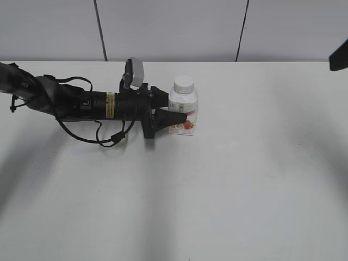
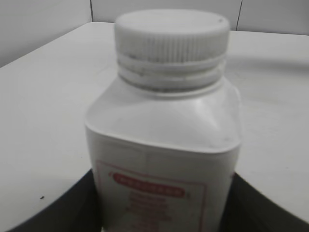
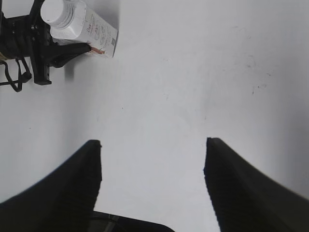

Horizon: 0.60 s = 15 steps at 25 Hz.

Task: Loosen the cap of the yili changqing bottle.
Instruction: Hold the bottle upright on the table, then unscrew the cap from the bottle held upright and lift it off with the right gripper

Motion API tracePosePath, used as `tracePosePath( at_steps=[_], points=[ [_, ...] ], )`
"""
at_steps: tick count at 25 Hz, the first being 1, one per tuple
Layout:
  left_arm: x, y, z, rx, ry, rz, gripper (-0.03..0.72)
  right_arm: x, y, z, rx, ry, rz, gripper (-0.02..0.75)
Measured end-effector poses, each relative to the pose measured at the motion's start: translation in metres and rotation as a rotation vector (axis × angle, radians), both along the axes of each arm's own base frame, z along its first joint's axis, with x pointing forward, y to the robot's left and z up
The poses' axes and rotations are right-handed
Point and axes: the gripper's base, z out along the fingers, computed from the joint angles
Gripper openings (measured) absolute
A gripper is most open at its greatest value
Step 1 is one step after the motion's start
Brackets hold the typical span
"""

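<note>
While the bottle (image 1: pixel 183 111) stands upright on the white worktop (image 1: pixel 244 179), toward twelve o'clock from its centre in the exterior view, the left hand (image 1: pixel 173 109) reaches in from nine o'clock and pinches the bottle's lower body between its fingers (image 1: pixel 174 118). The cap (image 1: pixel 184 85) sits on the neck, untouched. The right hand (image 3: pixel 152 147) hangs spread above bare worktop, well apart from the bottle.
</note>
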Motion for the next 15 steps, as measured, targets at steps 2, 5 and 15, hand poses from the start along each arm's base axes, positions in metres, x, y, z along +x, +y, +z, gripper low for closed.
tracePosePath(
  at_steps=[2,5,15],
  points=[
    [0.0,0.0,0.0,-0.001,0.0,0.001,0.401,0.017,0.01,-0.001,-0.012,0.033,0.014,0.527],
    [0.0,0.0,0.0,0.0,0.0,0.002,0.401,0.045,0.032,-0.002,-0.024,0.081,0.041,0.527],
    [0.001,0.0,0.0,0.003,0.0,0.009,0.401,0.125,0.117,-0.02,0.011,0.234,0.103,0.527]
  ],
)
